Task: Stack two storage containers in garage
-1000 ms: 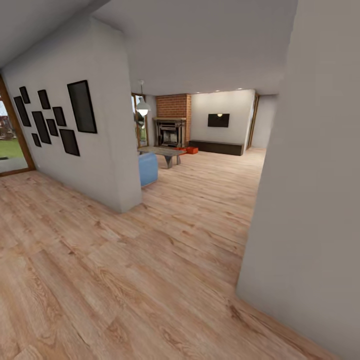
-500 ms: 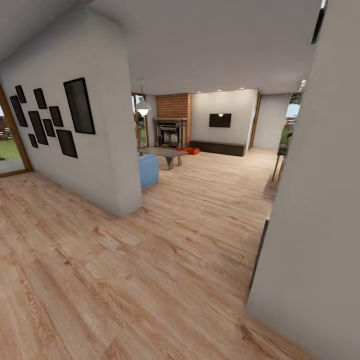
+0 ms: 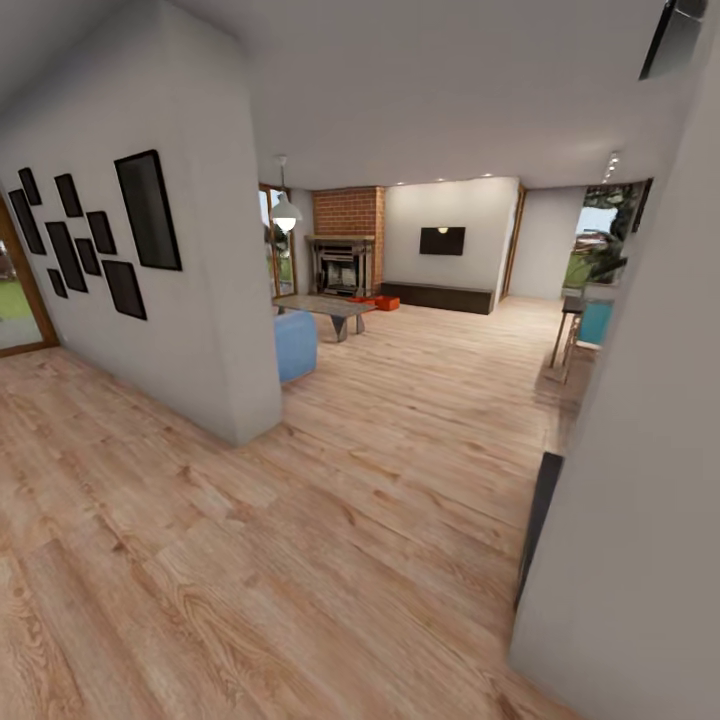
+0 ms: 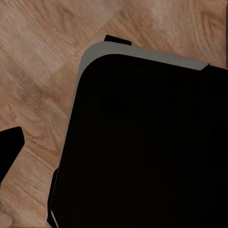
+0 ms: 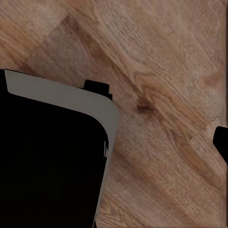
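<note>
Two storage containers [image 3: 381, 301] sit far off by the fireplace [image 3: 342, 262]; arms hang over wood floor [image 3: 330, 520], pincer state can't tell.

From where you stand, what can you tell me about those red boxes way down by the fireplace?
The two storage containers show as small red-orange, low, boxy shapes on the light wood-plank floor at the far end of the living room, at the foot of the brick fireplace, just past the low coffee table. They sit close together; whether they touch, or hold anything, is too distant to tell.

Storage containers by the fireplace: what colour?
Red-orange. The storage containers sit far off on the wood floor beside the brick fireplace; head view shows them best.
</note>
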Tool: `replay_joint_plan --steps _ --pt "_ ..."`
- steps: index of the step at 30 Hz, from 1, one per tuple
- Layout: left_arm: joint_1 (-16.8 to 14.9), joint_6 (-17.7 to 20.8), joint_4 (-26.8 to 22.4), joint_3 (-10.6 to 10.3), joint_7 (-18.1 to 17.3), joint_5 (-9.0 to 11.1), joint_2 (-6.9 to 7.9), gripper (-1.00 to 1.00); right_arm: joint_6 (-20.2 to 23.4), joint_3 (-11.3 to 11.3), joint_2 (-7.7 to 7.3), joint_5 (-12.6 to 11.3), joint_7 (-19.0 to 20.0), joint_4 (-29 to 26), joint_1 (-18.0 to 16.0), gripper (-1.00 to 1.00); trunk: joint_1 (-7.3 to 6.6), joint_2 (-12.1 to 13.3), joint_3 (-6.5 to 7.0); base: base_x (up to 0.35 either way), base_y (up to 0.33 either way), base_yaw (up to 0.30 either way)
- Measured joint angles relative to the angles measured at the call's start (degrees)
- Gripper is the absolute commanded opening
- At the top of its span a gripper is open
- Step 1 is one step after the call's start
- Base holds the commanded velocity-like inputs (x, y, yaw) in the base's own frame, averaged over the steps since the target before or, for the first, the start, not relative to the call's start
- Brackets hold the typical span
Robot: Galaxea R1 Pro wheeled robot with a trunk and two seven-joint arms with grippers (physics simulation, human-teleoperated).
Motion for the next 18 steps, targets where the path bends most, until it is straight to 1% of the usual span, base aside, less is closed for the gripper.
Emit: replay_joint_plan --steps 18 --pt "0.0 -0.08 0.0 0.08 0.0 -0.08 -0.04 1.0 0.22 0.09 -0.02 -0.16 0.0 0.0 0.0 1.0 0.0 0.0 0.0 0.333 0.0 0.0"
